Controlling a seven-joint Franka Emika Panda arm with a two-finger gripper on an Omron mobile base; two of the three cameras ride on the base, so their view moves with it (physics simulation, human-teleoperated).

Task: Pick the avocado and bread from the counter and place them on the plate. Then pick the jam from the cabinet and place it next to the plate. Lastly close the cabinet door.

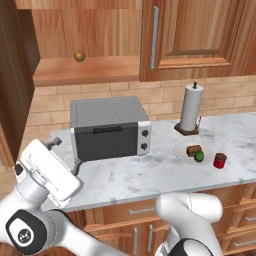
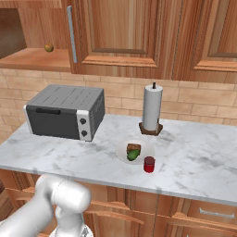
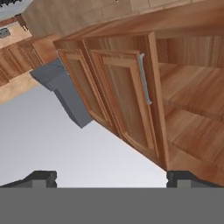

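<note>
Down to closing the cabinet door (image 1: 12,90), swung wide at nine o'clock: rigid, hinge-guided, probably best pushed at its free edge; gripper (image 3: 111,177) jaws spread, holding nothing

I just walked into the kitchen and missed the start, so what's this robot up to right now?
The plate on the counter already carries the bread and the avocado, and the jam stands right beside it. The cabinet is open, with a yellowish-brown fruit on its shelf. The gripper is open and empty, looking at the cabinet's shelves. Closing the door appears to be what is left.
</note>
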